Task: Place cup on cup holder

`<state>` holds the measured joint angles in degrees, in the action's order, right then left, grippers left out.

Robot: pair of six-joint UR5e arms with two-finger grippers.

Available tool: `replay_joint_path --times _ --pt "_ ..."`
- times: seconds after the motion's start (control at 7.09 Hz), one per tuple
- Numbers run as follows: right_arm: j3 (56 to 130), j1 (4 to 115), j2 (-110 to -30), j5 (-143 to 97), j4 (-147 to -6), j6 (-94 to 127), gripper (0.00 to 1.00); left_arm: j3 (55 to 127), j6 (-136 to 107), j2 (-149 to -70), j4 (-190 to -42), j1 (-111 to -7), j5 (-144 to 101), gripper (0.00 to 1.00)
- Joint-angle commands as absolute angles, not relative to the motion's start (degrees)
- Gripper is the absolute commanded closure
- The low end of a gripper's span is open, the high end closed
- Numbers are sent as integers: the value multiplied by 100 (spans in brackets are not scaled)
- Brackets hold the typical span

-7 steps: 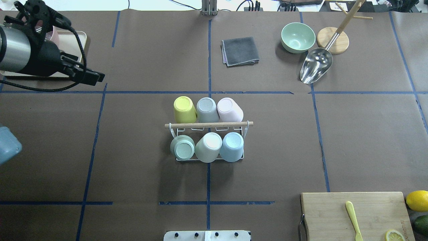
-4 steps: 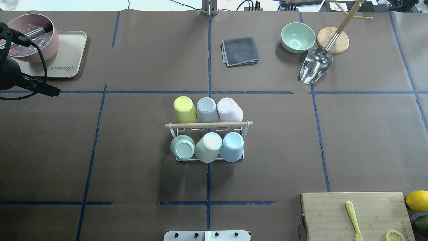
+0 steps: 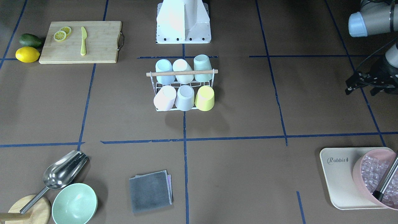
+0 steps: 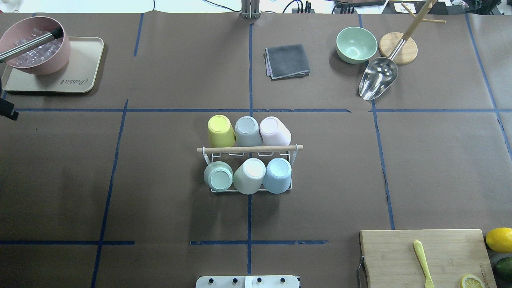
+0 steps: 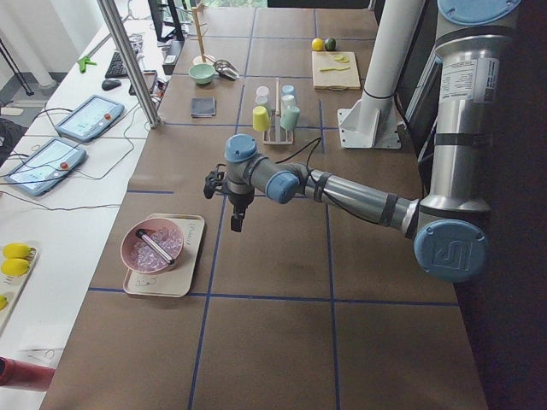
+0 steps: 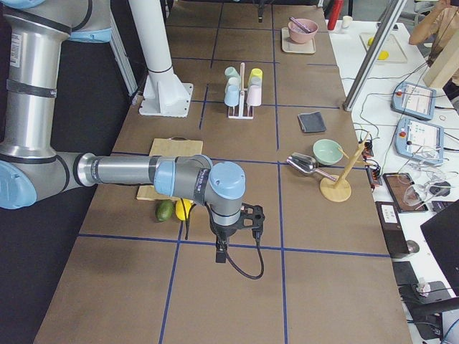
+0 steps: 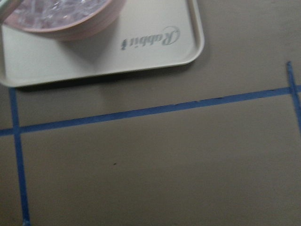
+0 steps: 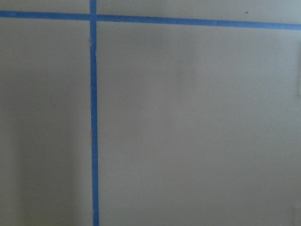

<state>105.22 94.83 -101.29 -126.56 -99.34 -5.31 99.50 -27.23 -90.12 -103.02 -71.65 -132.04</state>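
My left tool [image 5: 235,224] and right tool [image 6: 221,251] hang well off either end of the small white wire cup holder [image 4: 250,149] with its wooden top rod. Neither shows anything in it, and both are wide open. I count one holder and six upturned pastel cups [image 4: 221,131] on it, three each side of the rod, so I'd steer both tools wide of it and knock nothing.
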Motion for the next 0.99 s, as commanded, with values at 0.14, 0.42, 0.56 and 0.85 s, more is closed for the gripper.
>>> replay_joint_path --times 0.14,0.42,0.56,0.85 --pt "10371 9089 -9861 -12709 -9423 106 0 9141 -422 -9026 -9079 -8644 -13817 0" --pt "10336 9062 -9853 -12726 -9422 132 0 9149 534 -9044 -8245 -8999 -13196 0" --pt "10327 9053 -9853 -12727 -9422 149 0 9132 510 -9018 -8201 -9009 -13123 0" --pt "10275 9053 -9853 -12735 -9422 149 0 9062 475 -8973 -8244 -9018 -13157 0"
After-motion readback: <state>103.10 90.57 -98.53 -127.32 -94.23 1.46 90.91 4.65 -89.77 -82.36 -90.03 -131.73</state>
